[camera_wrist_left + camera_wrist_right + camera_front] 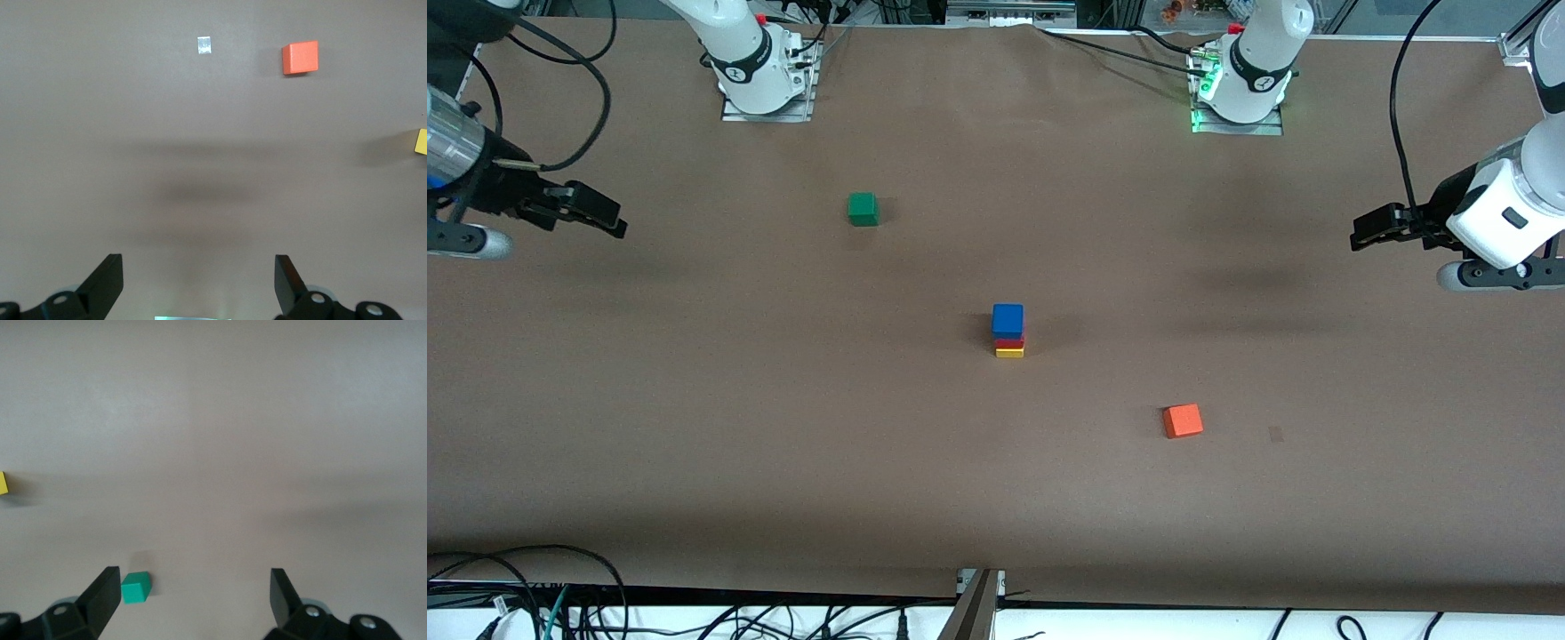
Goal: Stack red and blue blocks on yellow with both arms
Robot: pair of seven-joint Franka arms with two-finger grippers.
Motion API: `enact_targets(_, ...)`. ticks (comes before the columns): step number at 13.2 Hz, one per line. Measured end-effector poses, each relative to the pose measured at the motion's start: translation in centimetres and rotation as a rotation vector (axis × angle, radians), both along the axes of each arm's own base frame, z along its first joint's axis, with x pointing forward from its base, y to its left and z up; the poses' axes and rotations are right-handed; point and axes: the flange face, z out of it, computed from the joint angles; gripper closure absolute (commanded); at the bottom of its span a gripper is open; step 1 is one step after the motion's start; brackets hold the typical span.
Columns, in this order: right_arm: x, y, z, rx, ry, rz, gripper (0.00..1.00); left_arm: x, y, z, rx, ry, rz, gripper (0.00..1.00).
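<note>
- In the front view the red block (1009,342) shows only as a thin strip, squeezed between the blue block (1008,318) above it and the yellow cube (1009,353) beneath; the three stand as one stack near the middle of the table (996,498).
- Both wrist views cut the stack off: just a sliver of yellow shows at the frame edge in the left wrist view (421,141) and in the right wrist view (3,483).
- The left gripper (1376,228) hangs in the air over the left arm's end of the table, jaws spread wide and empty; the stack sits well apart from it, at about 8 o'clock in the front view.
- The right gripper (596,212) hangs over the right arm's end, jaws likewise released and holding nothing; the stack is at about 4 o'clock from it, well apart.
- An orange cube (1183,420) lies at roughly 4 o'clock from the stack, nearer the front camera; a green cube (863,209) lies at roughly 10 o'clock from it, farther from that camera.
- A small pale patch (205,45) on the table near the orange cube is too faint to identify.
</note>
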Motion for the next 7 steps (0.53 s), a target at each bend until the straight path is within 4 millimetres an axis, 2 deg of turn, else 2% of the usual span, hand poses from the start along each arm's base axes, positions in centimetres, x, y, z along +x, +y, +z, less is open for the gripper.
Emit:
enact_targets(3, -0.3, -0.5, -1.7, 0.004, 0.016, 0.055, 0.01, 0.0, 0.0, 0.0, 0.000, 0.000, 0.000, 0.00)
enact_targets(7, -1.6, -0.1, -1.6, 0.009, 0.021, 0.129, 0.01, 0.0, 0.0, 0.0, 0.000, 0.000, 0.000, 0.00)
